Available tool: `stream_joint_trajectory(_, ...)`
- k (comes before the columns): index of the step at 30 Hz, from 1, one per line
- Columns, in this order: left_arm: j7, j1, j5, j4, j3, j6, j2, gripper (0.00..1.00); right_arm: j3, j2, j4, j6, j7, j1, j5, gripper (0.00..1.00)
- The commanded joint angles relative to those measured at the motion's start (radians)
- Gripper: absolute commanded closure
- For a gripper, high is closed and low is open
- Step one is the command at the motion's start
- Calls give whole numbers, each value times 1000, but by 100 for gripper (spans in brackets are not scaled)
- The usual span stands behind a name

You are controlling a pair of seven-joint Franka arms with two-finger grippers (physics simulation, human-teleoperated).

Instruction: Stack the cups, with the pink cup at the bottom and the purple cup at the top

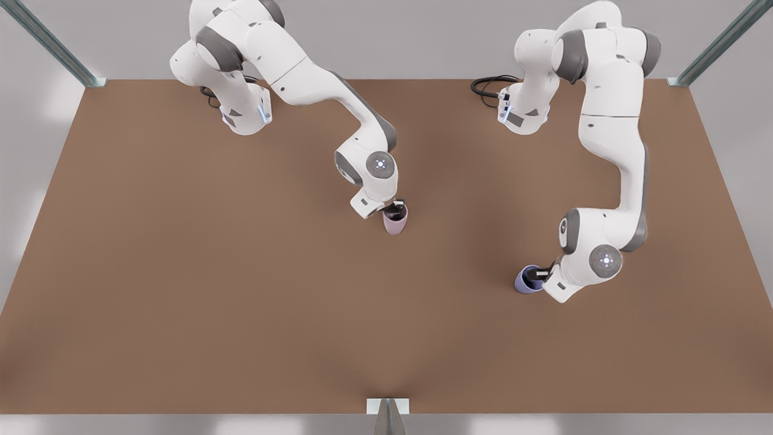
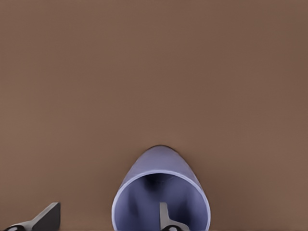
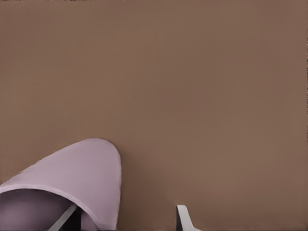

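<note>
Front view shows the two cups standing well apart on the brown table [image 1: 181, 302]: the pink cup [image 1: 395, 222] near the middle, the purple cup [image 1: 526, 281] toward the front view's right and closer to the table's near edge. Each has a gripper at its rim.

Left wrist view looks down into the purple cup [image 2: 161, 195], so the arm on the front view's right carries the left gripper [image 1: 537, 275]. One of its fingers [image 2: 166, 216] reaches inside the mouth while the other sits outside the wall, with a wide gap between them. The jaws straddle one side of the rim without having pinched it, so the cup is not held; it rests upright on the table.

Right wrist view shows the pink cup [image 3: 72, 185] close under the camera, so the arm on the front view's left carries the right gripper [image 1: 395, 208]. One finger [image 3: 65, 219] lies inside the cup and the other [image 3: 185, 219] stands clear outside, again spread apart around the wall and gripping nothing.

A rim grasp with one finger inside suits these handleless tumblers: it pinches a thin wall and does not have to span the whole body. Judging by the layout, closing on the purple cup's rim comes next, then the pink cup needs only a steady seat while the purple one is carried over and lowered into it
</note>
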Motion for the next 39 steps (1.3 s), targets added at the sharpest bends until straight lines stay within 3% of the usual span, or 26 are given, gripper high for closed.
stream_joint_trajectory(1,-11,0,1,0,-2,16,9,0,-5,-5,0,10,77,0,25,0)
stream_joint_trajectory(5,-23,0,-3,2,-4,16,12,4,-8,-5,-2,10,77,0,25,0)
stream_joint_trajectory(6,-23,0,-5,2,-4,14,12,35,-8,-7,-2,10,77,0,25,0)
stream_joint_trajectory(7,-25,0,-5,2,-7,11,11,56,-8,-9,-2,12,77,0,25,0)
stream_joint_trajectory(11,-26,0,-101,2,-19,6,5,74,-8,-13,-2,10,77,0,27,0)
stream_joint_trajectory(21,-25,0,-114,4,-27,7,5,79,-45,-150,-2,-83,34,-29,27,0)
stream_joint_trajectory(23,-26,-5,-114,11,-25,0,-9,79,-45,-277,3,-239,-156,-147,29,0)
stream_joint_trajectory(25,-60,-45,-105,16,-25,-30,-47,79,-52,-395,9,-416,-574,-367,21,0)
stream_joint_trajectory(27,-107,-94,-102,14,-24,-124,-95,79,-146,-426,100,-560,-966,-529,7,0)
stream_joint_trajectory(29,-204,-149,-100,16,-24,-176,-126,79,-148,-464,144,-599,-994,-620,-74,0)
stream_joint_trajectory(31,-339,-221,-98,157,-24,-338,-75,79,-126,-493,156,-600,-1008,-660,-76,0)
stream_joint_trajectory(32,-394,-255,-98,230,-24,-411,-40,79,-76,-510,155,-600,-1006,-703,-108,0)
stream_joint_trajectory(34,-538,-324,-108,276,-25,-481,-34,79,-80,-504,167,-641,-957,-694,-103,0)
stream_joint_trajectory(39,-801,-425,-184,373,-34,-503,-23,79,-88,-460,181,-643,-931,-717,-106,0)
